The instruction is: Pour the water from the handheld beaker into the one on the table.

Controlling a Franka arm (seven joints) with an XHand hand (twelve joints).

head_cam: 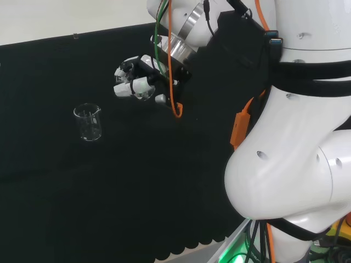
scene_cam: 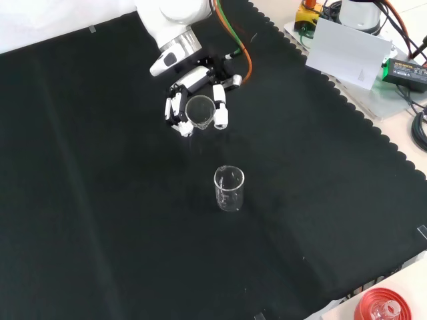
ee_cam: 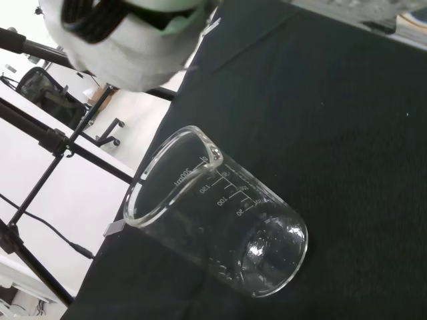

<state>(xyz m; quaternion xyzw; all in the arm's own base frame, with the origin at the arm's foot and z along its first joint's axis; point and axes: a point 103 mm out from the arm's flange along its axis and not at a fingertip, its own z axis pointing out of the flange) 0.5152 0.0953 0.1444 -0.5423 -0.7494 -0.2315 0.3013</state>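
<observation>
- The worktop (scene_cam: 100, 200) is spread with black cloth with a scalloped edge; it carries one clear beaker standing free in the open, with bare cloth all round it.
- The arm (head_cam: 296, 159) fills the right of the head view as big white links; it reaches out over the cloth and holds its wrist up off to the side of the standing glass.
- The hand (scene_cam: 193, 100) hangs clear of the cloth; its fingers (scene_cam: 220, 113) are curled round a small clear glass — the handheld beaker (scene_cam: 199, 111) — and clamp it between fingers and thumb; in the front view the beaker's round mouth faces the camera, so it looks tipped well over; whether any water is left in it, I cannot tell.
- The table beaker (scene_cam: 229, 189) stands upright on the cloth, spout at the rim, near the hand and below it in the front view, to its left in the head view (head_cam: 88, 122); the wrist view shows it close (ee_cam: 220, 227), printed scale on the wall; drops seem to cling near its base, though a water level cannot be made out.
- Judged from this, the pouring step is in hand; the held mouth seems short of the standing rim — the next move calls for bringing the lip over that opening and keeping the tilt slow, so nothing lands on the cloth.
</observation>
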